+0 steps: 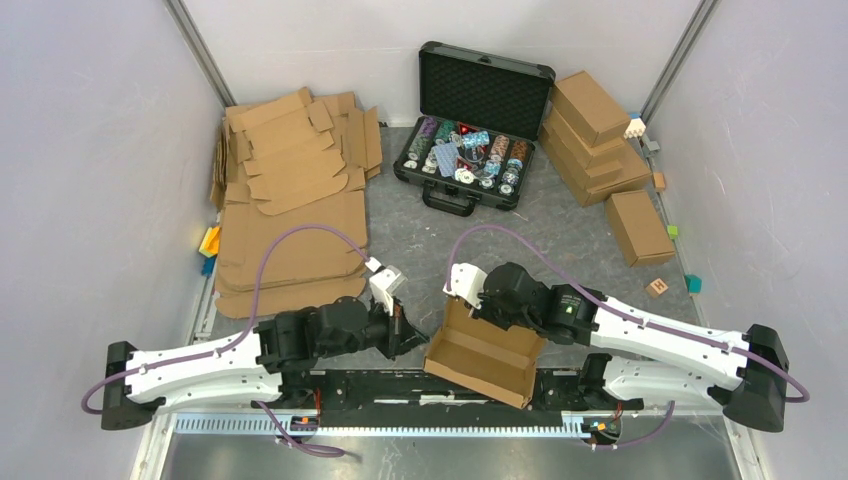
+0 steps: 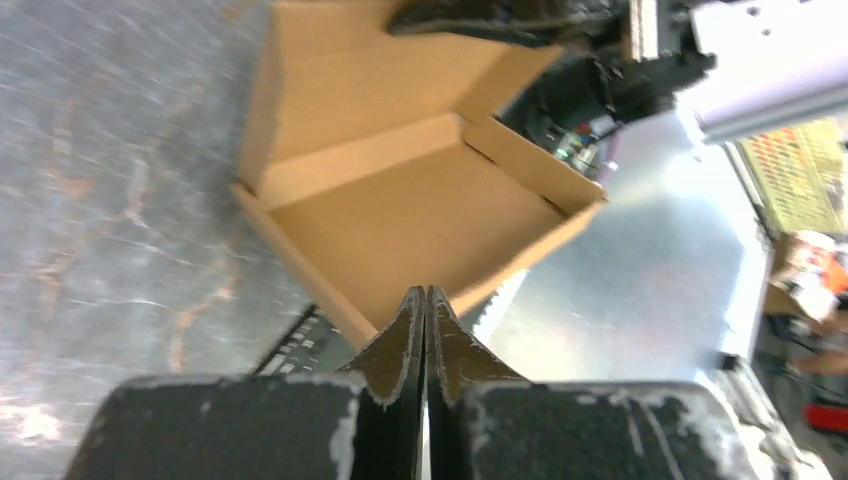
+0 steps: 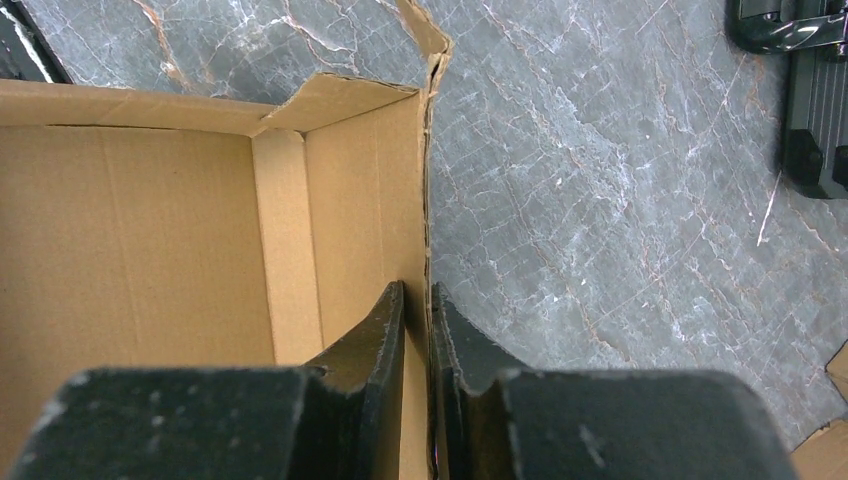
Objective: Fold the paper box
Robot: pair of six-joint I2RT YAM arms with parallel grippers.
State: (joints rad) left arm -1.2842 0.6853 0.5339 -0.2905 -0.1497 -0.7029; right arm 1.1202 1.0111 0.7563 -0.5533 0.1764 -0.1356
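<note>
We see the right tool [image 3: 418, 300] clenched on the paper box [image 1: 485, 355]: one finger sits inside the box against its wall, the other outside, and the cardboard edge runs up between them. Ahead of those fingers the wall ends at a corner, where a small flap leans inward and the torn-looking edge of another panel sticks out beyond it.

The left tool [image 2: 425, 300] is clenched too, its two tips pressed together with nothing between them that we can make out. The box lies directly ahead of these tips, its open inside facing them, with the near rim right at the tips; we cannot tell whether they touch it.

The box sits between the two tools, half-formed with walls standing and the top open, tilted over the near edge of the desk [image 1: 420, 240].

Well beyond the left tool lies a pile of flat cardboard blanks [image 1: 290, 200]. Beyond the right tool stands an open black case [image 1: 480, 110] with round chips, and further to that tool's right are closed brown boxes [image 1: 600, 140].
</note>
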